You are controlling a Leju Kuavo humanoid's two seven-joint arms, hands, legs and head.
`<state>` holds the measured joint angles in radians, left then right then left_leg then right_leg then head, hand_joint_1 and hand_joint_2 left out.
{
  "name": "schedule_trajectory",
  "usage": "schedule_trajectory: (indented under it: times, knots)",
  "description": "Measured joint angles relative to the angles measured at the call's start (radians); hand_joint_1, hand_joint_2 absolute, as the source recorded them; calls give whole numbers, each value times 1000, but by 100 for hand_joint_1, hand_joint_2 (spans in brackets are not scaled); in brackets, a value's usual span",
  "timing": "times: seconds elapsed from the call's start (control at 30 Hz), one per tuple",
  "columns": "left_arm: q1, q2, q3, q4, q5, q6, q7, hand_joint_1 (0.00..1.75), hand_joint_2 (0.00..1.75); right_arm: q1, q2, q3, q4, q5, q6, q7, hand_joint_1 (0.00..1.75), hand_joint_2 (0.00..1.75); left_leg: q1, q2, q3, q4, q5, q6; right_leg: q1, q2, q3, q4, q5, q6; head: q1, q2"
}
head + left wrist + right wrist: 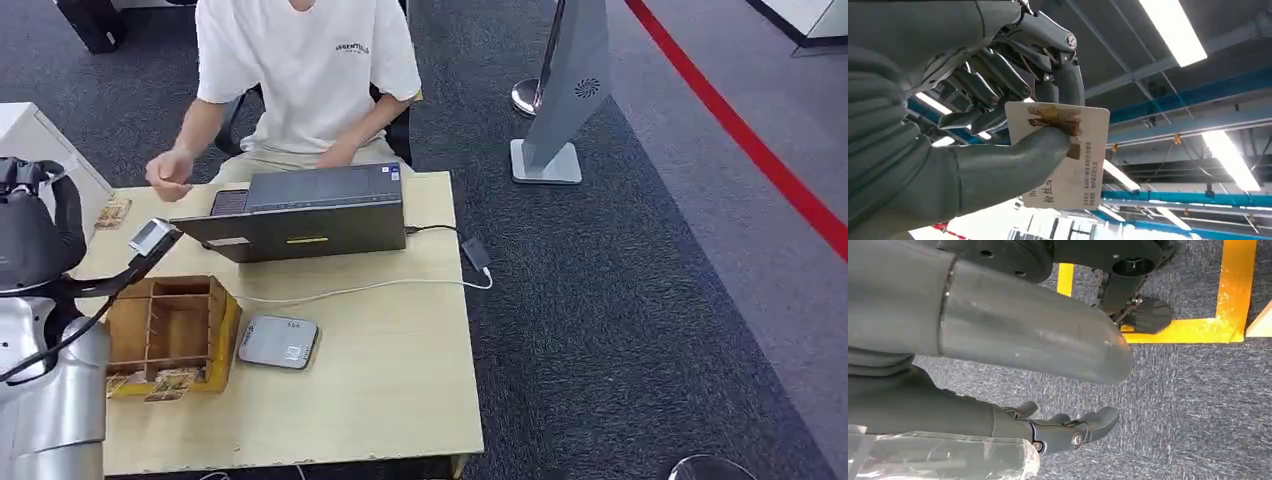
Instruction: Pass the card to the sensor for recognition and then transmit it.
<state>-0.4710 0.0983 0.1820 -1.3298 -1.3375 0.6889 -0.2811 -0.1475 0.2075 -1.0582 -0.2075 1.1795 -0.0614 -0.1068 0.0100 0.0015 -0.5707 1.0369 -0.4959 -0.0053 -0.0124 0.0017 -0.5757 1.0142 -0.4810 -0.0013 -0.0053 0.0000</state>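
My left hand (993, 95) pinches a white card (1080, 167) between thumb and fingers; the card carries a brown picture and printed text, and ceiling lights show behind it. In the head view the left hand (40, 235) is raised at the table's left edge, with the card (152, 236) held out above the table, left of the laptop. The flat grey sensor (278, 342) lies on the table, right of the wooden box and well below the card. My right hand (1068, 430) hangs over grey carpet with its fingers apart and nothing in it.
A wooden compartment box (170, 325) stands at the table's left, with cards (160, 384) lying in front of it. A person (305, 70) sits behind an open laptop (310, 212), one hand (168, 172) raised near the card. A white cable (380, 285) crosses the table (400, 400).
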Motion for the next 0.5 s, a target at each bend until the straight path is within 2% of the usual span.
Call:
schedule_trajectory:
  times: [0.1,0.27,0.5]
  knots:
    - [-1,3,-15,8,8,0,-3,175,175,0,0,4,0,0,0,1,0,0,0,0,0,0,0,0,0,0,0,0,0,0,0,0]
    - [9,-8,-35,2,45,2,-46,175,175,1,0,5,0,-15,-3,-8,0,0,0,0,0,0,0,0,0,0,0,0,0,0,0,0]
    - [160,-61,-92,-154,48,3,-89,175,175,15,0,5,0,-36,-19,-11,0,0,-1,2,-1,0,-1,0,0,2,-1,0,0,0,0,0]
